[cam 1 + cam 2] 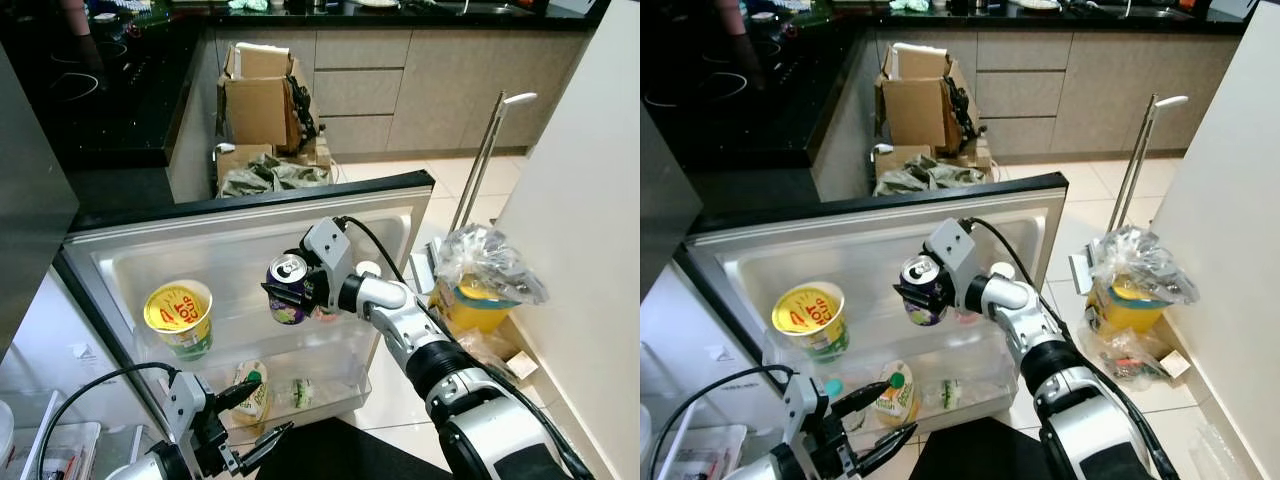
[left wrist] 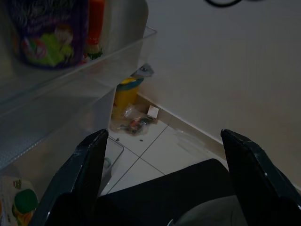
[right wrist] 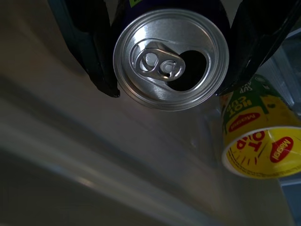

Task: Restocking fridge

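Fridge door (image 1: 250,215), right hand (image 1: 290,297) around can (image 1: 287,290)

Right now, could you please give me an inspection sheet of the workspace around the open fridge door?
Surface: fridge door open, clear shelf low on it.
Job's things: purple can, tab already open, held at the door; yellow noodle cup in the door; green-capped bottle on the lower shelf.
Clutter: cardboard boxes; bagged yellow tub by the wall.
Grippers: right gripper clamps the can; left gripper open, low, idle.
Cables: black cable along the right arm.
Surroundings: tiled floor, grey cabinets, dark counter.
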Controlling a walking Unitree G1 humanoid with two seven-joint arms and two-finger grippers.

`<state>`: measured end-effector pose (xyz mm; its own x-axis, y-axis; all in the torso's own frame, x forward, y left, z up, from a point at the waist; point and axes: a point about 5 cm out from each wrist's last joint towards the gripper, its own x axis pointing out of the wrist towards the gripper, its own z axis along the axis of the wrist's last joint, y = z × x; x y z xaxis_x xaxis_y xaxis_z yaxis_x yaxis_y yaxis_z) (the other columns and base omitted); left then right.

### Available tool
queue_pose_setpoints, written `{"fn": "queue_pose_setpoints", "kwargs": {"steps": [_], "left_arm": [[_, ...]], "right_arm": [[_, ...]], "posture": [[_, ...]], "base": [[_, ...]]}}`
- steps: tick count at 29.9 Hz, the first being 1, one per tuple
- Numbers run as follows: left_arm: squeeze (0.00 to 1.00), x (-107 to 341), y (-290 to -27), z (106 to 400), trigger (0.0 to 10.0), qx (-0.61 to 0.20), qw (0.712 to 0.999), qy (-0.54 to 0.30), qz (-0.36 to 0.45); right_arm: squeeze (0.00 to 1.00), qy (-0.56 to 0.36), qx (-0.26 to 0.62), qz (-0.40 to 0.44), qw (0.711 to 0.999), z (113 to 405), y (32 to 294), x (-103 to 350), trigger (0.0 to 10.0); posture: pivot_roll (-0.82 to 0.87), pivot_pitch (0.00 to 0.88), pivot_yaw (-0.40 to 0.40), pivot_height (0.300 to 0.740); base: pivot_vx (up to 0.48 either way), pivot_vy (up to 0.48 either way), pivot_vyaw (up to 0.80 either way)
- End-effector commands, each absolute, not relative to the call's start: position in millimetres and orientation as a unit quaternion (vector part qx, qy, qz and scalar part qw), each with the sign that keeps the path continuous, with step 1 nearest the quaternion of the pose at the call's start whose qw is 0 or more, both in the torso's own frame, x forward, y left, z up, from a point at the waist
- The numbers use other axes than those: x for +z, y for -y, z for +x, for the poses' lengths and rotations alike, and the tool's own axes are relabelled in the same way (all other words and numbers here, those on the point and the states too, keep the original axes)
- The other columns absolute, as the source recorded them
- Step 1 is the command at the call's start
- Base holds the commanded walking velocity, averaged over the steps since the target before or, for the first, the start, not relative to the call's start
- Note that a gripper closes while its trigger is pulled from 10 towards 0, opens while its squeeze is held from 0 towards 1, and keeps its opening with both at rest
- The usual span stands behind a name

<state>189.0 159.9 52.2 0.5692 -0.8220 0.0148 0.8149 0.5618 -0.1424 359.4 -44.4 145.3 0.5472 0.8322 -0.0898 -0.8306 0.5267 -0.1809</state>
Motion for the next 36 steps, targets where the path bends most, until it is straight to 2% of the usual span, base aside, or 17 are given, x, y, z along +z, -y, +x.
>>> {"fn": "queue_pose_setpoints", "kwargs": {"steps": [1, 17, 21, 24, 25, 26, 27, 28, 32, 33, 36], "left_arm": [[0.00, 51.4, -159.8, 184.8, 10.0, -0.466, 0.881, -0.034, -0.069], [0.00, 52.7, -161.0, 182.4, 10.0, -0.468, 0.880, -0.039, -0.068], [0.00, 53.1, -160.6, 182.4, 10.0, -0.469, 0.880, -0.040, -0.068], [0.00, 53.4, -160.5, 182.5, 10.0, -0.469, 0.880, -0.040, -0.068], [0.00, 53.5, -160.4, 182.5, 10.0, -0.468, 0.880, -0.040, -0.068], [0.00, 53.6, -160.2, 182.5, 10.0, -0.468, 0.880, -0.040, -0.068], [0.00, 53.6, -160.2, 182.4, 10.0, -0.467, 0.881, -0.040, -0.068], [0.00, 53.7, -160.2, 182.4, 10.0, -0.467, 0.881, -0.040, -0.068], [0.00, 53.3, -160.1, 182.3, 10.0, -0.467, 0.881, -0.041, -0.068], [0.00, 52.9, -159.9, 182.3, 10.0, -0.468, 0.880, -0.041, -0.067], [0.00, 52.8, -159.9, 182.4, 10.0, -0.468, 0.880, -0.042, -0.067]], "right_arm": [[0.00, 0.008, 0.467, -0.110, 0.877, 360.7, 42.5, 145.4, 10.0], [0.00, -0.004, 0.430, -0.087, 0.898, 357.9, 36.6, 130.7, 10.0], [0.05, -0.007, 0.426, -0.088, 0.900, 356.2, 34.3, 127.1, 10.0], [0.13, -0.011, 0.421, -0.089, 0.903, 355.4, 33.3, 124.2, 10.0], [0.23, -0.011, 0.419, -0.089, 0.903, 355.2, 32.9, 123.4, 10.0], [0.43, -0.012, 0.417, -0.090, 0.904, 354.9, 32.3, 122.6, 10.0], [0.43, -0.012, 0.416, -0.090, 0.905, 354.8, 32.1, 122.5, 10.0], [0.57, -0.011, 0.416, -0.089, 0.905, 354.7, 31.9, 122.4, 10.0], [0.58, -0.011, 0.415, -0.090, 0.905, 354.6, 31.6, 122.2, 10.0], [0.56, -0.010, 0.414, -0.091, 0.906, 354.8, 31.6, 122.3, 10.0], [0.56, -0.010, 0.413, -0.092, 0.906, 355.1, 31.7, 122.5, 10.0]], "posture": [[0.02, 0.103, -0.038, 0.740], [0.03, 0.105, -0.034, 0.740], [0.03, 0.109, -0.032, 0.740], [0.03, 0.110, -0.033, 0.740], [0.03, 0.111, -0.034, 0.740], [0.03, 0.111, -0.034, 0.740], [0.03, 0.111, -0.034, 0.740], [0.03, 0.111, -0.034, 0.740], [0.03, 0.111, -0.035, 0.740], [0.03, 0.108, -0.034, 0.740], [0.03, 0.108, -0.034, 0.740]], "base": [[0.000, 0.000, 0.00], [0.000, 0.000, 0.00], [0.000, 0.000, 0.00], [0.000, 0.000, 0.00], [0.000, 0.000, 0.00], [0.000, 0.000, 0.00], [0.000, 0.000, 0.00], [0.000, 0.000, 0.00], [0.000, 0.000, 0.00], [0.000, 0.000, 0.00], [0.000, 0.000, 0.00]]}}
